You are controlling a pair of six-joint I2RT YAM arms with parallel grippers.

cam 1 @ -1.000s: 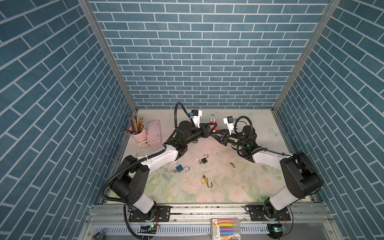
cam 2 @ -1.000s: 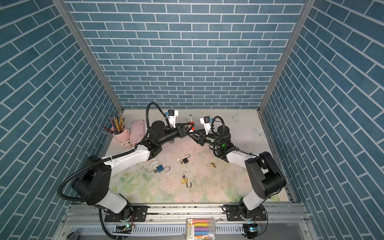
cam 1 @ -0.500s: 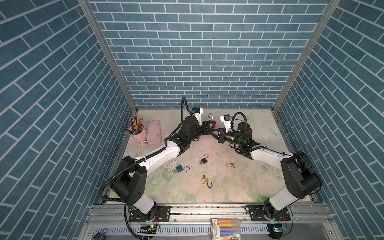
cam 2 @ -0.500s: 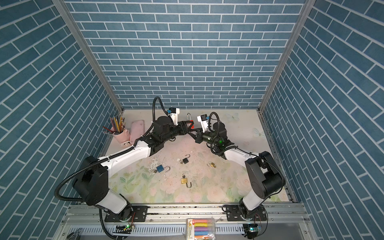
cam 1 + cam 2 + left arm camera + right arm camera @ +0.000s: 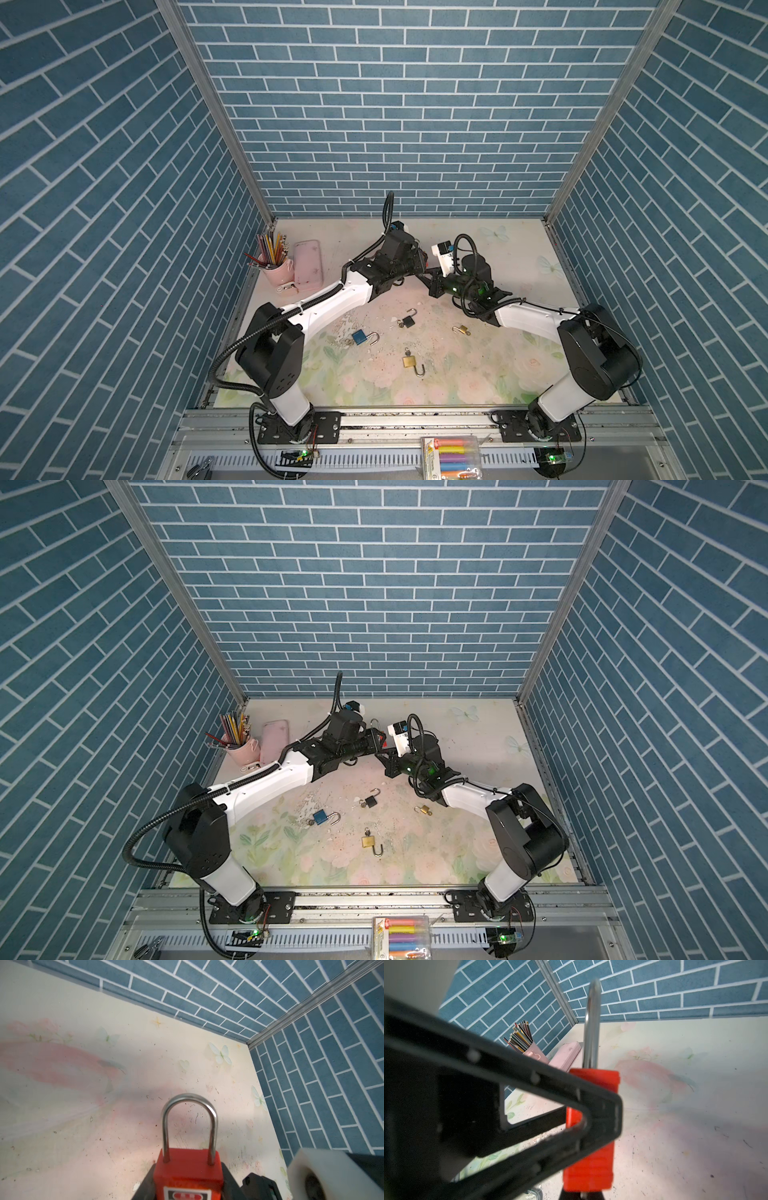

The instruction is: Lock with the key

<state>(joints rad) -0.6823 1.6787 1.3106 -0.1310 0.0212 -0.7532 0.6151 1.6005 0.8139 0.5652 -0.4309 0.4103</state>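
Note:
A red padlock [image 5: 188,1169] stands upright between the black fingers [image 5: 145,1185] of my left gripper [image 5: 188,1180], which is shut on its body. Its steel shackle [image 5: 189,1122] points up with both legs in the body. In a top view the padlock [image 5: 380,739] hangs above the back middle of the table. My right gripper [image 5: 581,1195] is shut just under the lock's base, with a sliver of metal, the key [image 5: 581,1194], showing between its tips. In both top views the right gripper [image 5: 380,756] meets the left gripper [image 5: 419,266] from the right.
Several other padlocks lie open on the floral table: blue [image 5: 360,336], black [image 5: 408,321], small brass [image 5: 461,330] and brass [image 5: 409,361]. A pink pencil cup [image 5: 276,266] and a pink case [image 5: 308,264] stand at the back left. A marker box [image 5: 451,457] lies at the front rail.
The right gripper has closed under the red padlock's base. Both wrists have sunk and shifted a little while the left keeps hold of the lock.

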